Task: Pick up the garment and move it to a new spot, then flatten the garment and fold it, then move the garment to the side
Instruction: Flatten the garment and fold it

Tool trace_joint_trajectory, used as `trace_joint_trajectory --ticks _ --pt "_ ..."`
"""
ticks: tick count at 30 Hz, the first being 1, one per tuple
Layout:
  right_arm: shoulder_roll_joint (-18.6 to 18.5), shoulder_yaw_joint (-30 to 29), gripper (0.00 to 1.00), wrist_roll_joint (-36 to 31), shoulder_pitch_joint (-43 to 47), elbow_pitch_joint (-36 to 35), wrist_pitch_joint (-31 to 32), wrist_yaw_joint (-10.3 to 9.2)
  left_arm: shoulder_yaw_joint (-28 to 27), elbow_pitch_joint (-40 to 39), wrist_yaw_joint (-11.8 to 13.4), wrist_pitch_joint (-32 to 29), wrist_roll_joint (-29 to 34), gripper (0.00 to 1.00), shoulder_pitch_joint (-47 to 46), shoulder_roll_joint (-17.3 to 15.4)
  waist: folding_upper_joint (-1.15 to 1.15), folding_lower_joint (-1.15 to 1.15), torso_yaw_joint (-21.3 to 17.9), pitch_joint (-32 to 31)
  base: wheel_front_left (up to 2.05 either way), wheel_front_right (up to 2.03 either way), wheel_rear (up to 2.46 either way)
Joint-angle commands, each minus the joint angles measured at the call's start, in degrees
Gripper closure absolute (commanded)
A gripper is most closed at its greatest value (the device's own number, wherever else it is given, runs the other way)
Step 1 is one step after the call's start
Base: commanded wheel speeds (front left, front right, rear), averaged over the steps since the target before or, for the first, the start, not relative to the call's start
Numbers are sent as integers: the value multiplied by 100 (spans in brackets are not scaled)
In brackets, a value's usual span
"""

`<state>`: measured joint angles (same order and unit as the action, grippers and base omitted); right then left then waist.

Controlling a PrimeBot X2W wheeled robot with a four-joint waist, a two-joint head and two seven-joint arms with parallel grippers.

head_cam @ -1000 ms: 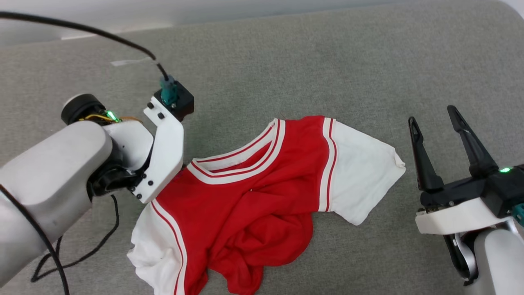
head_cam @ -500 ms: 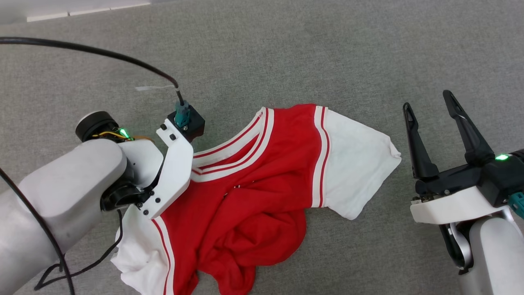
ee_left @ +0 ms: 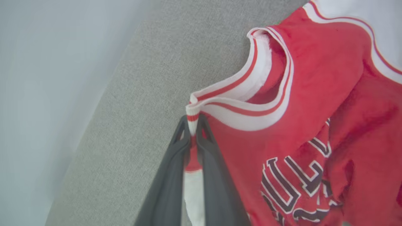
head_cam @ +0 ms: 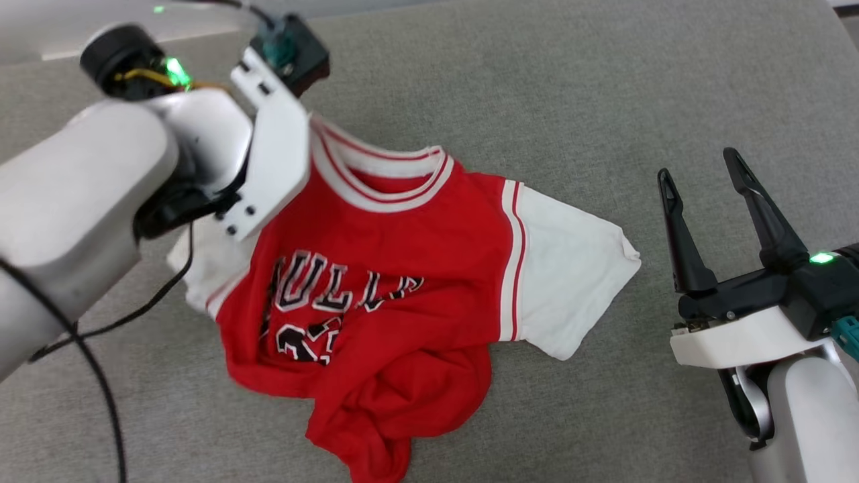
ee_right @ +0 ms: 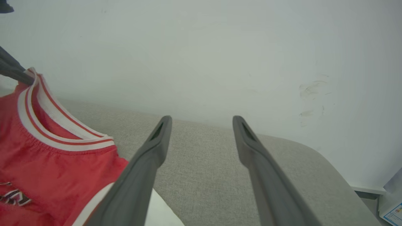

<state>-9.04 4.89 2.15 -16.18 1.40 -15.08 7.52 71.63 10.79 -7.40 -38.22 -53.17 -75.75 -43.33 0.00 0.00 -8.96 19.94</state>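
Head view, from the left: our left gripper (ee_left: 194, 125) is pinched on the collar of the garment (head_cam: 376, 268), half raised off the grey surface (head_cam: 570, 100). Our right gripper (head_cam: 698, 166) stands wide, empty. Pickup looks begun; moving, flattening and folding remain.

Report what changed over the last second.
The left gripper shut its fingers on the garment at the collar edge and lifted that side, bringing the black lettering into sight. The right gripper stayed open beside the white sleeve, apart from it; the lower hem still lies bunched.
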Motion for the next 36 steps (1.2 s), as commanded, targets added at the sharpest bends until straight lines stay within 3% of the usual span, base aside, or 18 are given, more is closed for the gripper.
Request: trace_joint_trajectory --ticks 1,9,17,18,19,20,27,32,36 --pt "34 23 0 44 -74 -41 -11 -6 43 83 -1 74 91 100 -60 203 0 0 -81 119 0 0 0" --pt "130 135 0 22 -349 -52 -12 -6 158 985 -1 298 306 100 300 1036 0 0 -349 515 0 0 0" --pt "236 138 0 -33 -373 -5 -12 -6 235 1383 -8 60 553 100 1002 1221 0 0 -452 561 0 0 0" --pt "236 114 0 -44 -341 2 -12 -6 231 1413 -8 170 500 66 954 1217 0 0 -425 530 0 0 0" --pt "236 114 0 -44 -341 2 -12 -6 231 1413 -8 170 500 66 954 1217 0 0 -425 530 0 0 0" --pt "237 91 0 -42 -309 6 -12 -6 218 1434 -7 328 520 0 843 1204 0 0 -395 496 0 0 0" --pt "243 -36 0 -76 -102 -23 -11 -5 151 1522 -2 1132 165 0 286 874 0 0 -115 156 0 0 0" --pt "212 -139 0 -83 53 -29 -12 -6 157 1376 -2 1042 -143 0 66 470 0 0 127 -76 0 0 0" --pt "180 -149 0 -80 129 -23 -12 -6 159 1110 -2 566 -570 0 123 169 0 0 263 -200 0 0 0"
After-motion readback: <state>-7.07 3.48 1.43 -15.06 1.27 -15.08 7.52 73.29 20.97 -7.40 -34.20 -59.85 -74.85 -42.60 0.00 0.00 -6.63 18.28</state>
